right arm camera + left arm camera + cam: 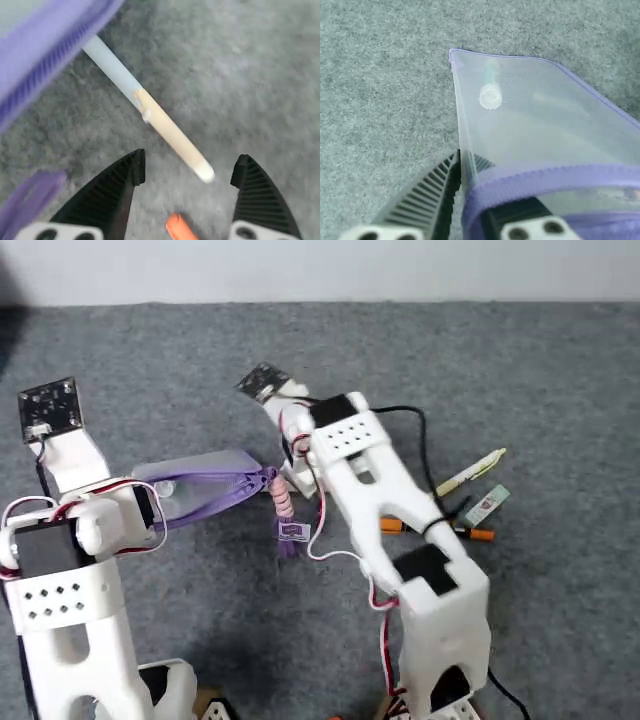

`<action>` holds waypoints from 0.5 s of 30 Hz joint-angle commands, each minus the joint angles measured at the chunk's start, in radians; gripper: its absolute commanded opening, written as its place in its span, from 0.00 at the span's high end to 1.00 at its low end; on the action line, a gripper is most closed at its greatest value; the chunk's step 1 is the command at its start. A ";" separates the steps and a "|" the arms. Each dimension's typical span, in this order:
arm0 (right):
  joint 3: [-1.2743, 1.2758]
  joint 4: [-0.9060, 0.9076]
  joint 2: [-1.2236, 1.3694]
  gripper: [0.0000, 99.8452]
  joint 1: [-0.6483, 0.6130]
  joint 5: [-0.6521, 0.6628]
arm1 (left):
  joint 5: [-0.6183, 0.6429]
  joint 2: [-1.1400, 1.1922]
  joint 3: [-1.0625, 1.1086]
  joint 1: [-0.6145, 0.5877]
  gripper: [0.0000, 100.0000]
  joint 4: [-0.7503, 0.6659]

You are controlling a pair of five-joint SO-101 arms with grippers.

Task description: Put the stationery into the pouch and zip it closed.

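**Left claw gripping the pouch, right claw hanging open over a pen**

The see-through plastic pouch with the purple zipper band (205, 490) is held up at one end over the grey carpeted tabletop (560, 370), between the two white arms. The left gripper (470, 175) is clamping one end of it. In the left wrist view the clear wall and the purple band are passing between its ribbed black fingers (445, 182), which are pressing together on the material. A pen with a round white cap end (490, 95) is sitting inside the pouch, showing through the plastic.

At the pouch's other end, the right gripper (190, 167) is hovering with its jaws spread wide and nothing between them is being touched. A slim pen with a pale blue and cream barrel (150, 112) is poking out from under the purple edge, and its rounded tip is lying on the carpet in the gap between the two open fingers. An orange tip (177, 227) is peeking in just beside that gripper.

The rest of the stationery is waiting on the far side of the right arm, well apart from the pouch: a yellow-green pen (470, 472), a small green-and-white block (487, 505) and an orange marker (472, 533). A little purple tag (292, 533) is lying near the pouch mouth.
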 commanded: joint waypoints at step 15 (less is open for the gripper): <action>-0.172 0.007 0.239 0.91 0.087 0.034 | 0.009 0.000 -0.061 -0.005 0.99 0.000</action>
